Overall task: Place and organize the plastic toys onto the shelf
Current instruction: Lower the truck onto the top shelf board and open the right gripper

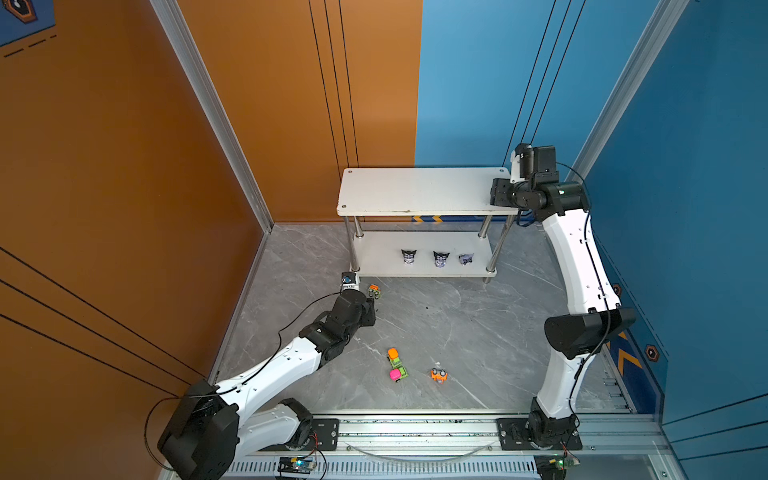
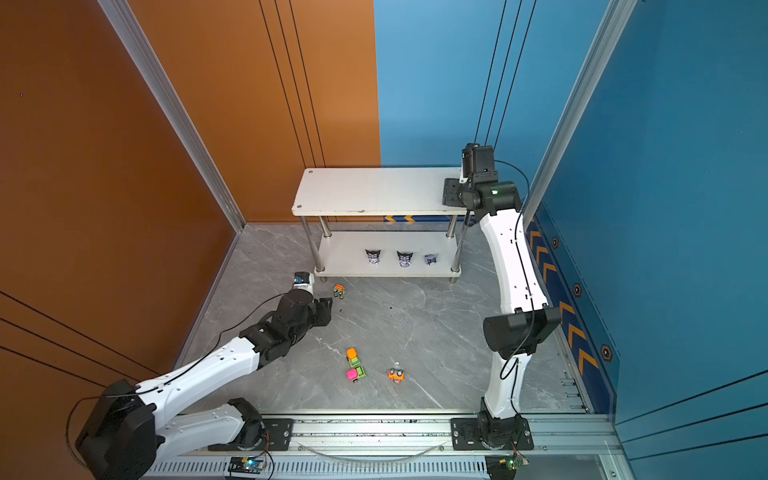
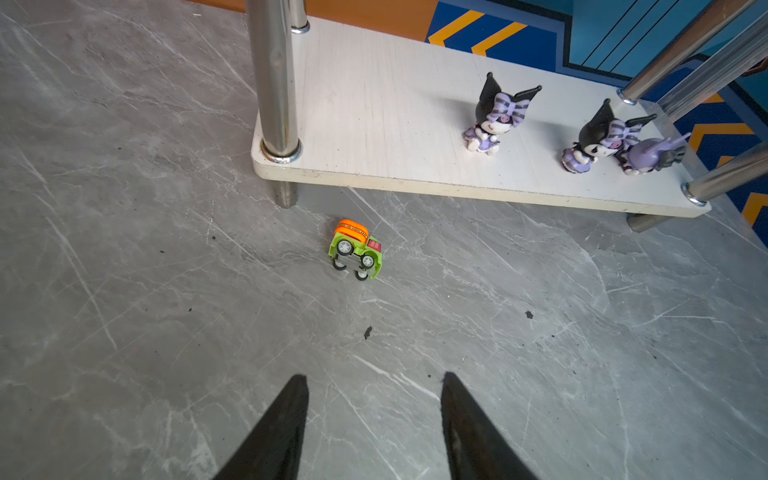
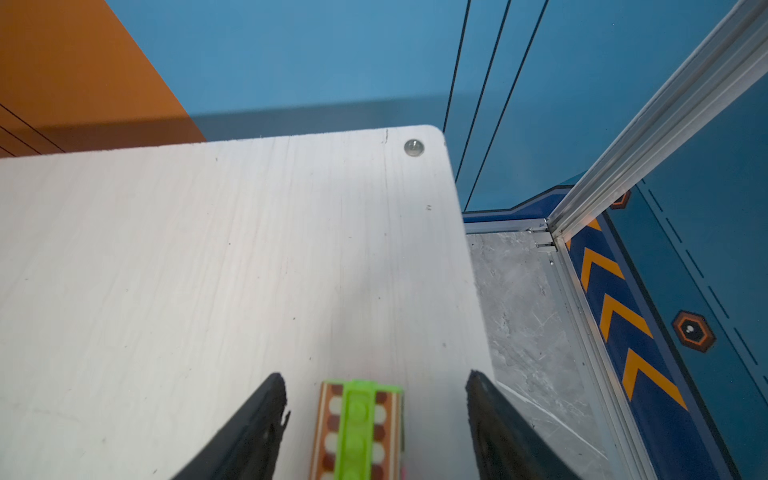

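White two-tier shelf (image 1: 424,191): the right gripper (image 4: 375,377), jaws spread wide, straddles a green toy car (image 4: 357,428) resting on the top board. The left gripper (image 3: 374,377), likewise spread and empty, hovers near a tipped car (image 3: 355,249). Three figurines (image 1: 440,258) line the lower board.

On the lower board of the shelf (image 1: 415,191) I see three figurines (image 1: 441,258), right of centre; one car (image 4: 357,428) on its top board's right end; another car (image 1: 374,291) just before its left front post; three more cars (image 1: 398,374) well before it.
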### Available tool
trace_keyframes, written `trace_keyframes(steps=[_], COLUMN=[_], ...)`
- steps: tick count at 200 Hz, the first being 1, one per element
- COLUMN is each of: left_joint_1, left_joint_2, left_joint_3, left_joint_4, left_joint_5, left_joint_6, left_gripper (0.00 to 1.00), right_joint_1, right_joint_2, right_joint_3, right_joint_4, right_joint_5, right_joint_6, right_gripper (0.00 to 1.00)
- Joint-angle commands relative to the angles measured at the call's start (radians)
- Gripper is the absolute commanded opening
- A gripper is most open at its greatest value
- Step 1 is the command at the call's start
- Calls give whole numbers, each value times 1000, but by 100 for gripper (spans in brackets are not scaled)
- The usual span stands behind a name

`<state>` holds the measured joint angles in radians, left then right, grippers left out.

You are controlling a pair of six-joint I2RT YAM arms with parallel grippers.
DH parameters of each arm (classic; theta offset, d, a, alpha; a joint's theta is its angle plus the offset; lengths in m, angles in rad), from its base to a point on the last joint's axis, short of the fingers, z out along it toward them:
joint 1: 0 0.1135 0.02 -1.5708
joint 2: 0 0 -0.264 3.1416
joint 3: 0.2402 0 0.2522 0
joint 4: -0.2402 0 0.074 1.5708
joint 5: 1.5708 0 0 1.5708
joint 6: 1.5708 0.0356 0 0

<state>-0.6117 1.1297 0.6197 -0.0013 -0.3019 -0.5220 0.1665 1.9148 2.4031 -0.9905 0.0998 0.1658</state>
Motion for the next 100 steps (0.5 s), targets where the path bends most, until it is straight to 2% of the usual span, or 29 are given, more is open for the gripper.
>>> trace_keyframes(steps=[1,26,59,76,100], left_joint_1=[-13,-13,-17,-20,-25], left_joint_2=[-51,-100,-146,-149,-137], left_joint_3=[-16,-52,-125,-162,-206], left_joint_4=[-18,-29,-43,-48,-31], left_joint_5=[-15,-29,-47,-45,-39], left_joint_6=[-9,-11,-38,-55,-70], left_gripper=[53,53,53,53,53], right_joint_1=[-8,-7,-6,7,67], right_joint_2=[-114,-255,-583,-759,-869], right_joint_3=[-8,-151,-653,-907,-1072], right_joint_4=[-16,47,278,372,309], right_joint_5=[-17,-49,-90,-103,-112], right_joint_6=[16,44,151,197,184], right_gripper=[73,74,74,68,57])
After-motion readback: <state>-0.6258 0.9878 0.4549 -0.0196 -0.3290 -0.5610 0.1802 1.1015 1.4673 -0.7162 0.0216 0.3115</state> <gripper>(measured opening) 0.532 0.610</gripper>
